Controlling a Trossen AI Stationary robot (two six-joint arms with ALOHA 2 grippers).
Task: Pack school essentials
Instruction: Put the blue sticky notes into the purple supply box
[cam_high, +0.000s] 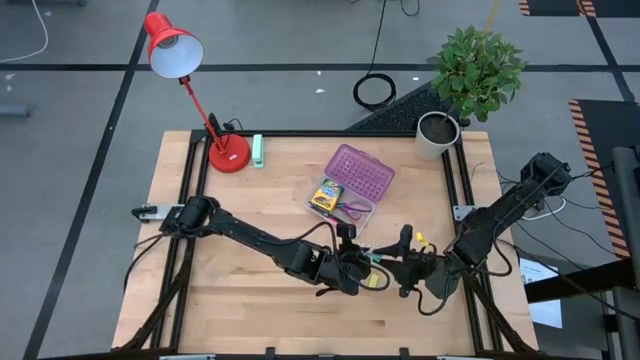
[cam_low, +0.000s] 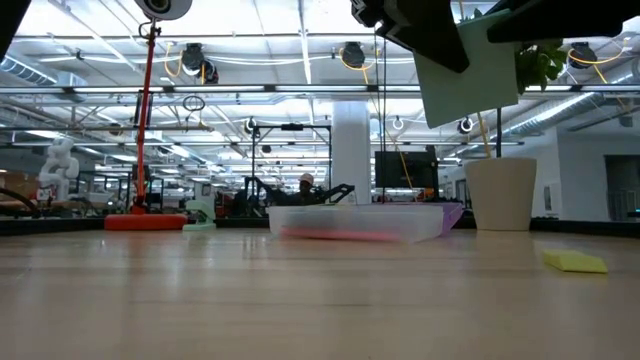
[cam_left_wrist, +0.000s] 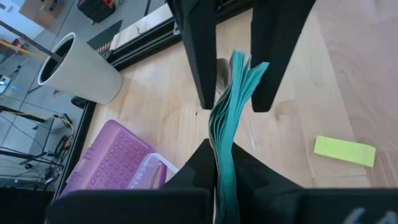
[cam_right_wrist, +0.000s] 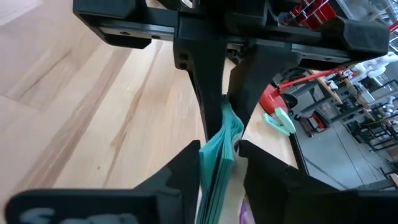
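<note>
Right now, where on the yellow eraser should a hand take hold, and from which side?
Grip the yellow eraser across its two long edges, near the middle, coming straight down. It lies flat on the table, a low oblong with bare wood all round; a sideways approach would likely push it. The left hand clamps the teal pack; the right hand is still open around it.

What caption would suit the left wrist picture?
The left gripper pinches a teal paper pack, the right gripper open around it, above the wooden table, yellow eraser nearby.
</note>
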